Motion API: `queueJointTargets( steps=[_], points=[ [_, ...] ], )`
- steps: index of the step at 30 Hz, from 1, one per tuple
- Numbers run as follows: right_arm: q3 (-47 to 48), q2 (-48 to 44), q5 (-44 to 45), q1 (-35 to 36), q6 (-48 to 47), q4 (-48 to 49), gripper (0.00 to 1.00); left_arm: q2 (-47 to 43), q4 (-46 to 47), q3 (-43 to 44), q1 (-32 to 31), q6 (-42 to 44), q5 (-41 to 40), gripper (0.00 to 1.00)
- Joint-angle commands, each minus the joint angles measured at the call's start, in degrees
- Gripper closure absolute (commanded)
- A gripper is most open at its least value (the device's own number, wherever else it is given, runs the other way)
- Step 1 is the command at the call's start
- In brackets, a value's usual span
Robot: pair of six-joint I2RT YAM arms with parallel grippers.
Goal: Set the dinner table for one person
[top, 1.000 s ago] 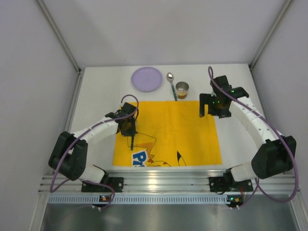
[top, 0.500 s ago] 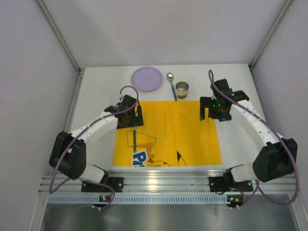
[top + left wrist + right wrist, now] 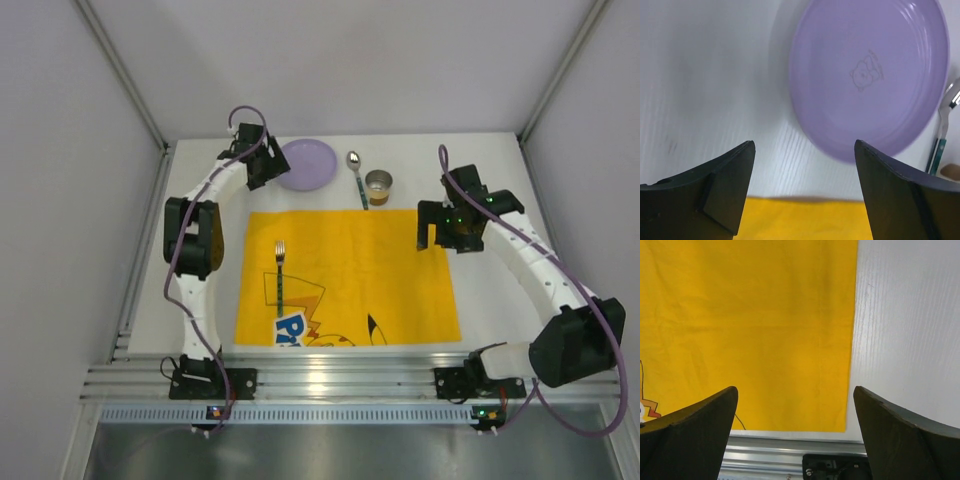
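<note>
The white dinner table (image 3: 420,150) carries a yellow cartoon-printed mat (image 3: 370,270). A fork (image 3: 281,278) with a green handle lies alone on the mat's left part. At the back stand a purple plate (image 3: 310,164), a spoon (image 3: 355,175) and a small metal cup (image 3: 379,185). My left gripper (image 3: 264,168) hovers open at the plate's left edge; its wrist view shows the plate (image 3: 870,75) ahead, with nothing between the fingers (image 3: 730,185). My right gripper (image 3: 445,225) hangs open over the mat's right edge (image 3: 840,340), holding nothing.
Silver aluminium rails (image 3: 330,380) run along the near edge, with both arm bases bolted there. Grey walls close in the table on the left, right and back. The spoon (image 3: 942,135) lies just right of the plate.
My left gripper opened, left the fork lying on the mat and swung to the back beside the purple plate. The right arm barely moved.
</note>
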Motion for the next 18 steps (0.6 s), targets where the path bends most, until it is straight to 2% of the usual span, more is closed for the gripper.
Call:
queueJointTargets(
  steps=[1, 6, 10, 11, 13, 14, 15, 18],
  points=[
    [1.76, -3.66, 1.81, -0.62, 1.45, -1.76, 0.0, 8.2, 2.76, 7.87, 1.16, -5.78, 6.65, 0.15],
    [0.53, -3.84, 2.86, -2.12, 1.71, -2.37, 0.0, 15.35, 3.47, 15.53, 1.25, -9.39, 7.89, 0.19],
    [0.09, -3.4, 3.21, -2.82, 1.45, -2.64, 0.0, 17.82, 3.91, 17.47, 1.25, -10.71, 7.98, 0.47],
    [0.09, -3.23, 3.21, -2.82, 1.36, -2.64, 0.0, 18.43, 3.99, 17.9, 1.34, -10.8, 7.98, 0.65],
    [-0.08, -2.7, 3.48, -3.0, 0.84, -2.64, 0.0, 19.05, 3.99, 18.26, 1.42, -10.98, 8.5, 0.79],
    [0.0, -2.53, 3.48, -3.17, 0.66, -2.55, 0.0, 19.22, 3.91, 18.43, 1.6, -10.98, 8.77, 0.92],
    [0.0, -2.26, 3.48, -3.26, 0.57, -2.55, 0.0, 19.49, 3.91, 18.52, 1.69, -11.07, 9.29, 1.0],
    [0.35, -1.73, 3.13, -3.35, 0.05, -2.29, 0.0, 18.79, 4.26, 18.61, 2.04, -10.54, 9.73, 1.0]
  ],
)
